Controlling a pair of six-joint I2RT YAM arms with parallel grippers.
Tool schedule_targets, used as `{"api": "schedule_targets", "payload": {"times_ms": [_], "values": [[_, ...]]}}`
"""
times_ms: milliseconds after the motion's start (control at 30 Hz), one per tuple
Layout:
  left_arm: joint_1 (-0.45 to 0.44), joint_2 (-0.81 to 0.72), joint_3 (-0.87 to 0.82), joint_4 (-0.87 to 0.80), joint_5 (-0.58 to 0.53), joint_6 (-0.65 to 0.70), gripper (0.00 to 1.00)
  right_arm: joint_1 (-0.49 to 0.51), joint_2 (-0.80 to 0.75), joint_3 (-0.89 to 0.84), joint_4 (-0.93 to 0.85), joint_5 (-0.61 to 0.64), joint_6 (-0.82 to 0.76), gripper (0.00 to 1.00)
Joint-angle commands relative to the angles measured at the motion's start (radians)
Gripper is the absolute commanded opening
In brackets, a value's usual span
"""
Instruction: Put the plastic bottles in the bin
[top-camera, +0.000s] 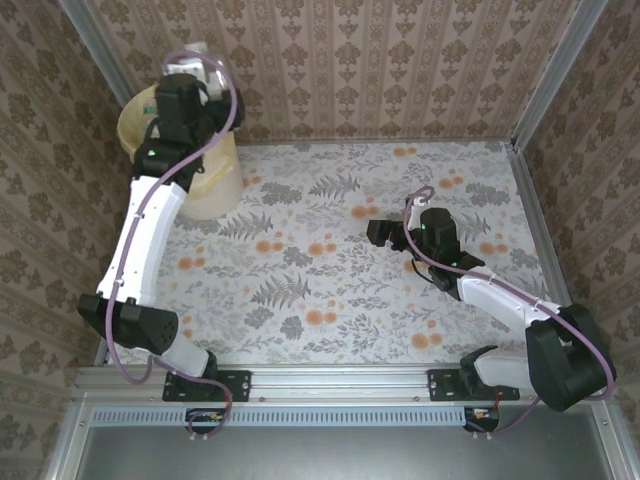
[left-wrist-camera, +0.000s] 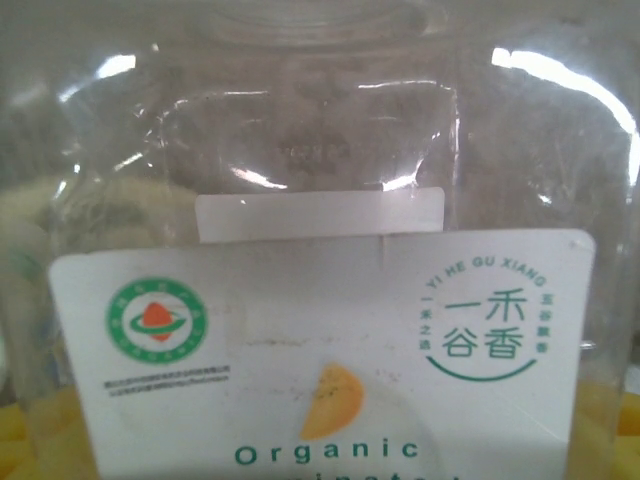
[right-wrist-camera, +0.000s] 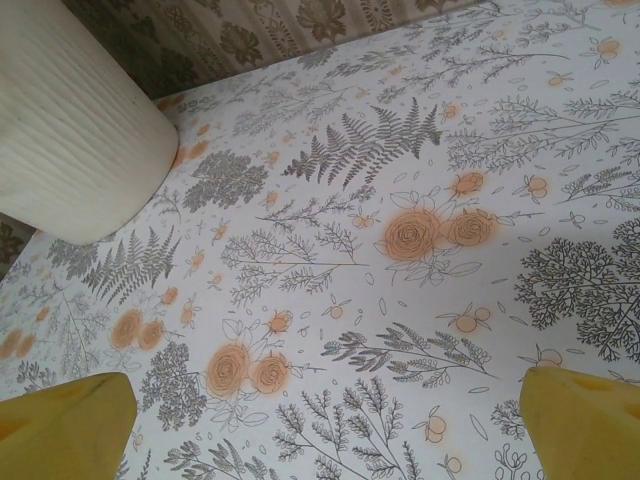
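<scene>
The desk (top-camera: 400, 300) is the biggest thing here, and its flowered cloth lies bare around the bin (top-camera: 205, 185), which stands at the far left corner. From that I judge nearly all the work is done and little is left to fetch. My left gripper (top-camera: 192, 68) hangs over the bin's mouth, clenched on a clear bottle (left-wrist-camera: 320, 150) that it has not yet let go (what already lies inside the bin I cannot make out). What is left, as I read it, is to drop this one. My right gripper (top-camera: 380, 233) hovers mid-desk, released, with its yellow fingers (right-wrist-camera: 60, 425) wide apart and nothing between them.

The bottle's white label (left-wrist-camera: 320, 350) reads "Organic" in green, with a second line cut off below. At the right a round green mark carries "YI HE GU XIANG" around 一禾谷香. At the left is a green badge with a red centre, and the print under it is too small to read
</scene>
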Motion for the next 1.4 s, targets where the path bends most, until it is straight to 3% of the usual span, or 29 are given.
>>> {"api": "schedule_targets", "payload": {"times_ms": [0,267,567,633,767,967,1367], "values": [[0.063,0.025,0.087,0.037,-0.025,0.094,0.68,-0.001,-0.004,0.024,0.021,-0.011,-0.011,1.00],[0.181,0.133,0.200,0.051,0.000,0.147,0.68,0.002,-0.018,0.024,0.011,-0.005,-0.010,1.00],[0.290,0.279,0.298,-0.145,0.079,0.062,0.69,0.004,-0.062,0.005,-0.022,0.019,-0.014,1.00],[0.310,0.296,0.287,-0.169,0.109,0.034,0.75,0.006,-0.071,0.000,-0.028,0.025,-0.015,1.00],[0.336,0.335,0.341,-0.237,0.181,-0.002,0.97,0.006,-0.091,-0.010,-0.040,0.033,-0.020,1.00],[0.336,0.271,0.354,-0.215,0.273,-0.031,1.00,0.006,-0.115,-0.024,-0.048,0.075,-0.030,1.00],[0.335,0.086,0.156,-0.108,0.472,-0.105,1.00,-0.001,-0.143,-0.049,-0.062,0.209,-0.011,1.00]]}}
